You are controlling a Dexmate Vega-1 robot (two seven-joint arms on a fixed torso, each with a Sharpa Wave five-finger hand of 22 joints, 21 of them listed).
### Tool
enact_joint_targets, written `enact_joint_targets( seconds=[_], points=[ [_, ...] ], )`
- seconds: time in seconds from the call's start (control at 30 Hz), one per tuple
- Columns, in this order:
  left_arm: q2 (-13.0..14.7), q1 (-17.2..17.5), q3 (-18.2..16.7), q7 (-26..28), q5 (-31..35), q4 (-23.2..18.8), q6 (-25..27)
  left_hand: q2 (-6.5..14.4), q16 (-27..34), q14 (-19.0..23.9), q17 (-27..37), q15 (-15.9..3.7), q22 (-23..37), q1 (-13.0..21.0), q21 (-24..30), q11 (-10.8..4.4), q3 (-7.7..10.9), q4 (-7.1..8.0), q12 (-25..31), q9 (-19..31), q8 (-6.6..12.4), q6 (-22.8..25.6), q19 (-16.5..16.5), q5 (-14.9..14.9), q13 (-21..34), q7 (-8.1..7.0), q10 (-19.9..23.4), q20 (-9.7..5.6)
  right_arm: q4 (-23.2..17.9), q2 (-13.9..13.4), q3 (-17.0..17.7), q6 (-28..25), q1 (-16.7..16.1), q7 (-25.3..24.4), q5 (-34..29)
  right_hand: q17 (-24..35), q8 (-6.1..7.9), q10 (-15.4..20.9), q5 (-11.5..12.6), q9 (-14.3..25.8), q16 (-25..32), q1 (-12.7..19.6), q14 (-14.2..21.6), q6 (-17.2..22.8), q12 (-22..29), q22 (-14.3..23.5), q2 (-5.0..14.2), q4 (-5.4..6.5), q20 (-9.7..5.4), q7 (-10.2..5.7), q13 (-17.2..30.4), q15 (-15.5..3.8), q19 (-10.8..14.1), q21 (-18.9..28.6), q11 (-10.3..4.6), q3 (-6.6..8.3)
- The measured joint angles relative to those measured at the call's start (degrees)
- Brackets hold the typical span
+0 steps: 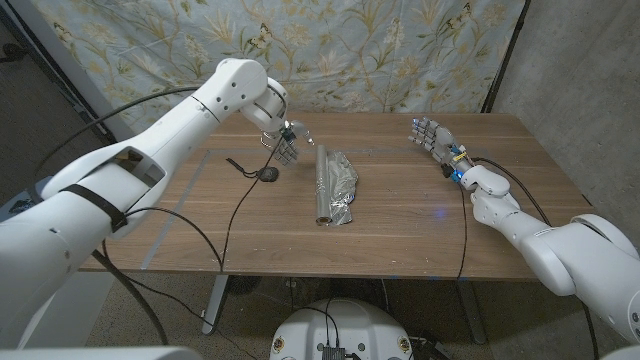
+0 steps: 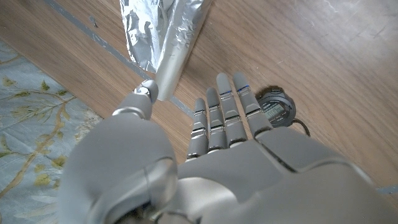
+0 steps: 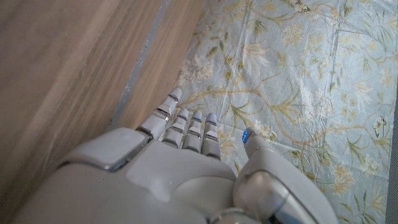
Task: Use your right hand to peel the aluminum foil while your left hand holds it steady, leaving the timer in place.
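Foil roll [image 1: 335, 186] lies mid-frame on the bench [image 1: 420, 225], timer [image 1: 268, 175] just left. Left hand [image 1: 287, 141] hovers spread between them; right hand [image 1: 434, 139] spread, well apart. Lowering carelessly could nudge the timer.

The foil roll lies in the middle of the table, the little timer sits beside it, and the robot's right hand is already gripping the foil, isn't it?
Not quite. The foil roll lies mid-table with the timer beside it, but the right hand grips nothing: the head view shows it open, well away near the table's far right. The left hand is the one close to the roll.
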Motion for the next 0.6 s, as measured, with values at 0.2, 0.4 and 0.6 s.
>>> enact_joint_targets(
  seconds=[0.2,0.4,0.6],
  points=[
    [-1.41,-2.28,2.47,-1.35,0.16,3.43,0.03,0.21,0.45,-0.12,-0.96,0.12,-0.08,-0.21,0.33,0.0,-0.45,0.02,-0.2,0.27,0.0,0.0,-0.11,0.07,0.97,0.0,0.0,0.1,2.56,0.75,0.41,0.62,1.15,0.75,-0.02,0.0,0.0,0.0,0.01,0.0,0.0,0.0,0.0,0.0,0.0,0.0,0.0,0.01,0.0,0.0,0.0,0.0,0.0,-0.2,0.0,0.0],
    [-2.51,-4.45,4.94,-3.04,0.34,6.66,0.05,0.25,1.06,-0.42,-1.53,0.38,-0.08,-0.63,0.56,0.0,-0.73,0.23,-0.38,0.26,0.0,-0.51,-0.7,0.51,1.55,0.09,0.0,0.1,4.06,1.23,0.96,1.14,1.67,1.26,0.01,0.0,0.0,0.0,0.02,0.0,0.0,0.0,0.0,0.0,0.0,0.0,0.0,-0.15,0.0,0.0,0.0,0.0,0.0,-0.2,0.0,0.15],
    [-3.19,-6.33,7.29,-4.61,0.42,9.39,0.07,0.25,1.16,-0.93,-2.19,0.48,-0.08,-1.09,0.95,0.31,-0.73,0.23,-0.38,0.26,0.0,-0.51,-1.01,0.51,1.6,0.09,-0.31,0.01,4.87,1.51,1.38,1.38,1.82,1.37,0.06,-0.01,0.0,0.0,0.02,0.0,0.0,0.0,0.0,0.0,0.0,0.0,0.0,-0.15,0.0,0.0,0.0,0.0,0.0,-0.2,0.0,0.16]
  ],
)
